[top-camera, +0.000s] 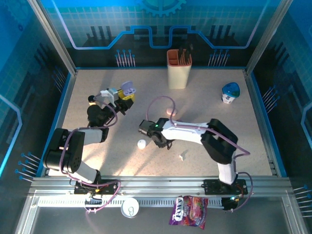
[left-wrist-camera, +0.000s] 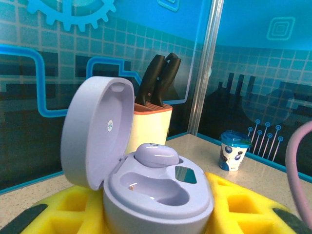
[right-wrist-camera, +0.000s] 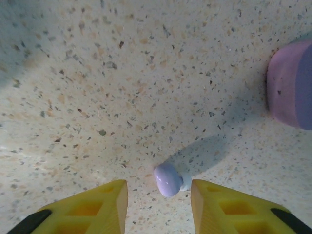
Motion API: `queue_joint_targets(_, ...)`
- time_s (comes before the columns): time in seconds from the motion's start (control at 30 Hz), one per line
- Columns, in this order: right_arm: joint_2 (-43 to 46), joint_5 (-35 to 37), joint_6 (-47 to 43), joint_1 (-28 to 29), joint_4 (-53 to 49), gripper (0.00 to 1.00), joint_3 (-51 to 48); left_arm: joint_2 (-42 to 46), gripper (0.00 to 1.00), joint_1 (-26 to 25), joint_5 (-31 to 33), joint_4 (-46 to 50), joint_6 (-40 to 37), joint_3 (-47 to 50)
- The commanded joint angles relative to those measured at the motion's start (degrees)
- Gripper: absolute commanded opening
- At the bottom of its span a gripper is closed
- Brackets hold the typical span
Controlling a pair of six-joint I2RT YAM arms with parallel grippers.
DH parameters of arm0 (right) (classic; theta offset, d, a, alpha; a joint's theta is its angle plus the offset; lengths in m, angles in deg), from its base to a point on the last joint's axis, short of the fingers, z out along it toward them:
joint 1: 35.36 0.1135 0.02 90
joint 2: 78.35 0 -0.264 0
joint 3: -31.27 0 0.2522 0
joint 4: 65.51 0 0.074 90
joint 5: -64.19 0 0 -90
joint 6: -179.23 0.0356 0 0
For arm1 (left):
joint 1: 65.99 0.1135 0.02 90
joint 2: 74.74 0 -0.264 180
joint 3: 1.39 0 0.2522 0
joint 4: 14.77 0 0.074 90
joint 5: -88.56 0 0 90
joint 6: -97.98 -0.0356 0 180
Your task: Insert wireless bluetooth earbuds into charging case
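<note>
right end effector (right-wrist-camera: 158,202), parted, flanks earbud (right-wrist-camera: 168,179); left end effector (left-wrist-camera: 155,214) clamps case (left-wrist-camera: 97,131).

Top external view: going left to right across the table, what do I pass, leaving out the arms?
Open lilac case → small white rounded piece → knife block → blue-lidded cup.

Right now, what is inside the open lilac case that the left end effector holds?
In the lilac case, one lilac earbud sits in the far slot; the near slot is empty. The slot floor beneath that earbud is covered.
</note>
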Motion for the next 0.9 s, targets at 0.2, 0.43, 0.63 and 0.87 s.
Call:
queue_joint_targets(0.2,-7.3,9.9,-0.2,2.6,-13.4,0.32,6.7,-0.6,0.26,0.7,-1.3,-1.7,0.8,-1.9)
queue_joint_targets(0.43,-8.5,8.4,-2.5,2.0,-11.6,0.27,7.2,-0.3,0.26,0.8,-1.4,-1.8,0.8,-1.9)
queue_joint_targets(0.63,-9.1,7.6,-3.8,1.9,-11.1,0.28,7.9,-0.5,0.26,0.8,-1.7,-1.8,1.0,-2.1)
queue_joint_targets(0.87,-10.0,7.6,-4.2,2.0,-11.2,0.28,7.6,-0.8,0.26,0.8,-2.0,-1.8,1.2,-2.4)
